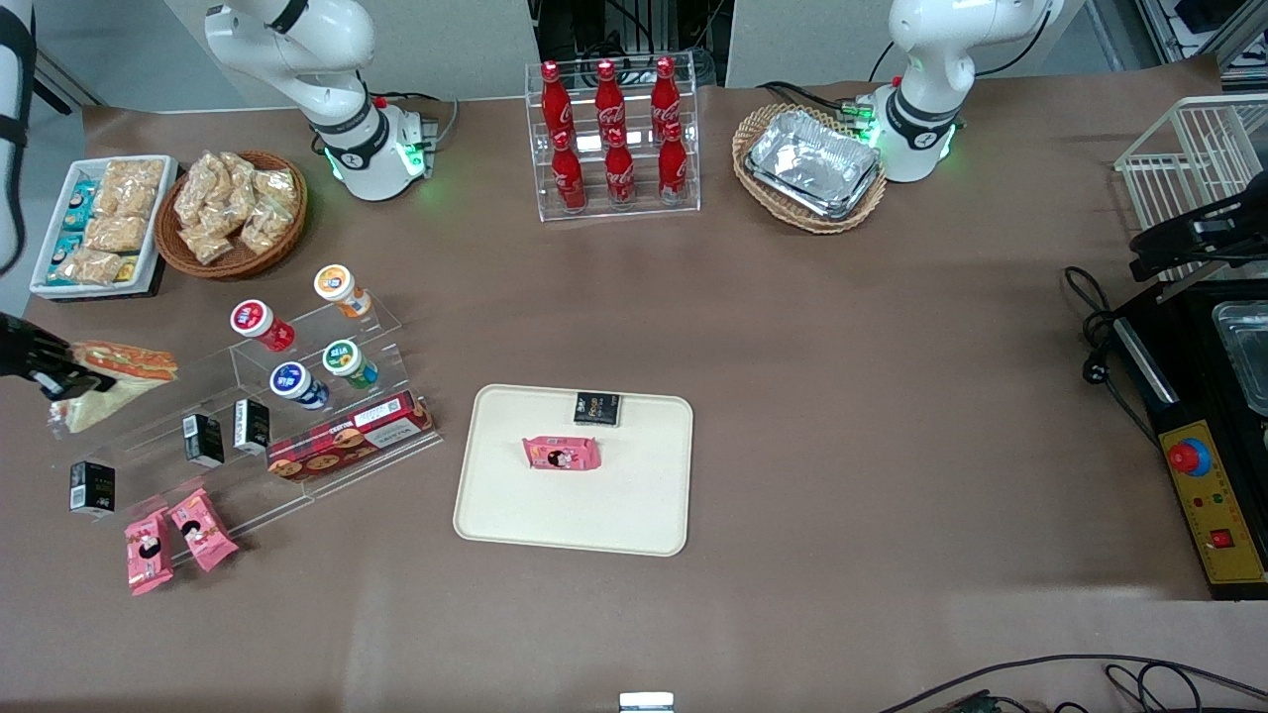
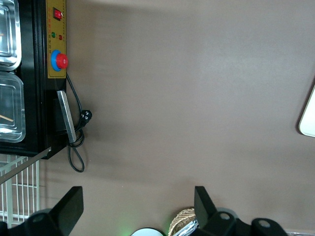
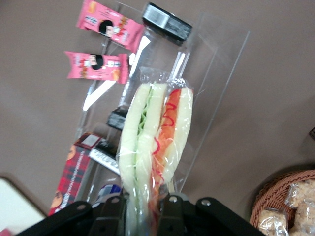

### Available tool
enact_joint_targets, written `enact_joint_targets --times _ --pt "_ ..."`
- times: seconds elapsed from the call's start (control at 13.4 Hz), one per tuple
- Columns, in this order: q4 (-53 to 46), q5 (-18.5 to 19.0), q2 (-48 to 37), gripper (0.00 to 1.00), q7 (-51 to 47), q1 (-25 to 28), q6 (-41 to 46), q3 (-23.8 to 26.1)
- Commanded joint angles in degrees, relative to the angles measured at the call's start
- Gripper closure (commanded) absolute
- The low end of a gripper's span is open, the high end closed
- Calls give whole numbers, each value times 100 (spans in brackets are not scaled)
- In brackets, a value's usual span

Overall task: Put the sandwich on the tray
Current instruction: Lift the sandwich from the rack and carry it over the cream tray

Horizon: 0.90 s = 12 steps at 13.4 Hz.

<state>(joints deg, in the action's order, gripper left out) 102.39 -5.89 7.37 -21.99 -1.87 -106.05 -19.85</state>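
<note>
My right gripper (image 1: 50, 371) is at the working arm's end of the table, above the acrylic display stand (image 1: 248, 396), shut on the sandwich (image 1: 114, 376). The sandwich is a wedge of pale bread with orange-red filling in clear wrap. In the right wrist view the sandwich (image 3: 155, 142) sticks out from between the gripper (image 3: 140, 211) fingers, lifted above the stand. The cream tray (image 1: 495, 495) lies flat at the table's middle, nearer the front camera. A pink snack packet (image 1: 562, 454) and a small black box (image 1: 597, 408) lie on it.
The stand holds cups (image 1: 297, 342), small black boxes (image 1: 203, 439), a long red biscuit box (image 1: 349, 436) and pink packets (image 1: 178, 535). A snack basket (image 1: 230, 213) and white dish (image 1: 99, 223) are farther back. A cola rack (image 1: 614, 139) and foil trays (image 1: 812, 163) stand farther still.
</note>
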Motion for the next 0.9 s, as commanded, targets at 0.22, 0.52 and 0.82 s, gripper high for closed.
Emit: enact_joint_targets --times 0.22,0.52,0.82 --pt "-1019 -422 106 100 -1374 738 752 60" --pt "-1028 -483 352 100 -3230 1715 490 60" --pt "-1028 -782 712 100 -4732 2514 -107 104"
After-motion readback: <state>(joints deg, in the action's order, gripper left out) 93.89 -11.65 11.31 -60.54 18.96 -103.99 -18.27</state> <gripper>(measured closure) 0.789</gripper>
